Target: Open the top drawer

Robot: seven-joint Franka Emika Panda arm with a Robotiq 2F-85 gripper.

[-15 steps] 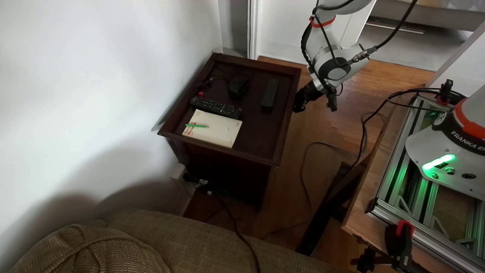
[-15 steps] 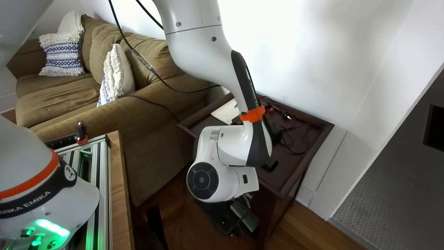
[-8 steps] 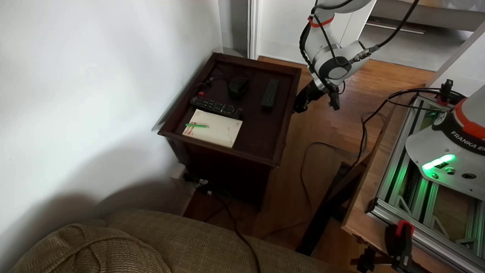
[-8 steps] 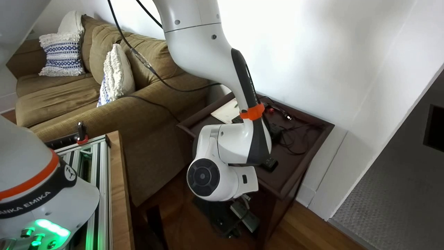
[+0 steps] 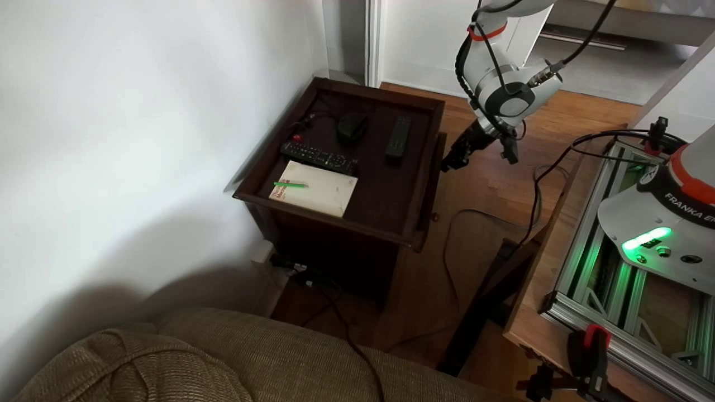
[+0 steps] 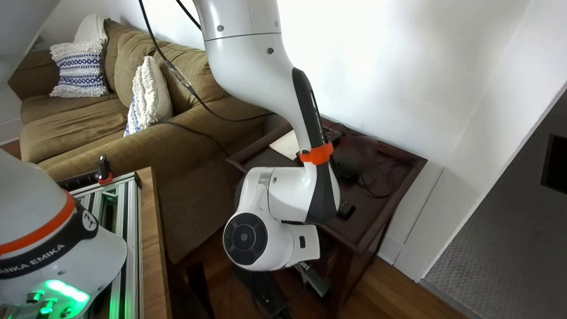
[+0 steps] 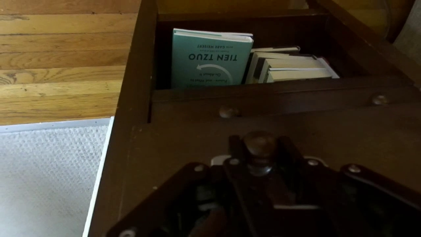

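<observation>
The top drawer [image 5: 428, 195] is the dark reddish-brown front of the side table [image 5: 385, 206]. In an exterior view its front stands a little out from the tabletop edge. In the wrist view the drawer front [image 7: 184, 144] fills the middle, and its round wooden knob [image 7: 260, 143] sits between the fingers. My gripper [image 5: 448, 163] is shut on this knob, one finger on each side. A second knob [image 5: 435, 216] on the front shows nearer the sofa. In an exterior view the arm hides the drawer front and most or all of the gripper.
Remotes [image 5: 318, 158], a notebook [image 5: 318, 192] and cables lie on the tabletop. The wrist view shows books [image 7: 210, 59] in a lower compartment and a lower panel with knobs [image 7: 229, 112]. A sofa [image 5: 268, 346] and the robot's bench [image 5: 536, 290] stand close by.
The gripper has moved away from the table, toward the robot base side. The drawer front has come out with it, from flush to a little open.
</observation>
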